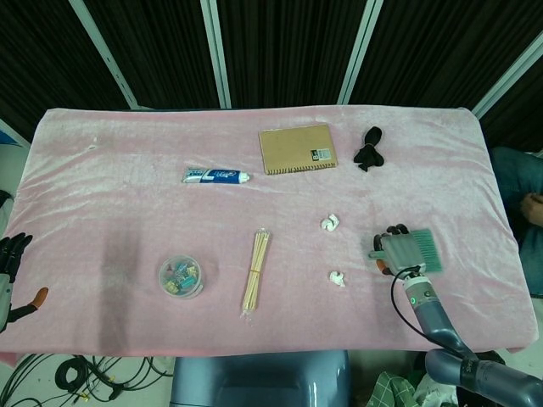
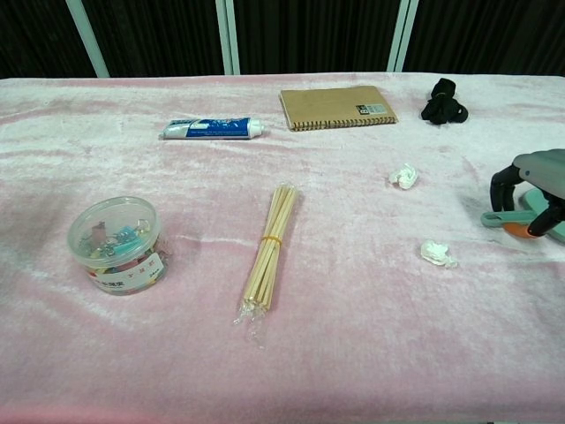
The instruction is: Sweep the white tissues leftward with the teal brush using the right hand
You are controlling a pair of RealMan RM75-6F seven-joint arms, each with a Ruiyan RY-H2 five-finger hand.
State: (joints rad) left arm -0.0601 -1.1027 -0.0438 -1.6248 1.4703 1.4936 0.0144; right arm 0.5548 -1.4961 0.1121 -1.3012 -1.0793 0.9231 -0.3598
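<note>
Two small white tissues lie on the pink cloth: one (image 1: 330, 223) (image 2: 403, 176) farther back, one (image 1: 338, 278) (image 2: 436, 254) nearer the front. Right of them, my right hand (image 1: 392, 251) (image 2: 532, 184) curls its fingers around the teal brush (image 1: 423, 249) (image 2: 498, 217), whose bristles point right in the head view. The brush sits low over the cloth, a short gap right of the nearer tissue. My left hand (image 1: 10, 270) shows at the far left edge of the head view, holding nothing, fingers apart.
A bundle of wooden sticks (image 1: 255, 273) and a clear tub of clips (image 1: 180, 276) lie left of the tissues. Toothpaste tube (image 1: 216, 175), brown notebook (image 1: 296, 148) and a black cloth item (image 1: 369, 147) lie farther back. The table's right edge (image 1: 509, 254) is close to the brush.
</note>
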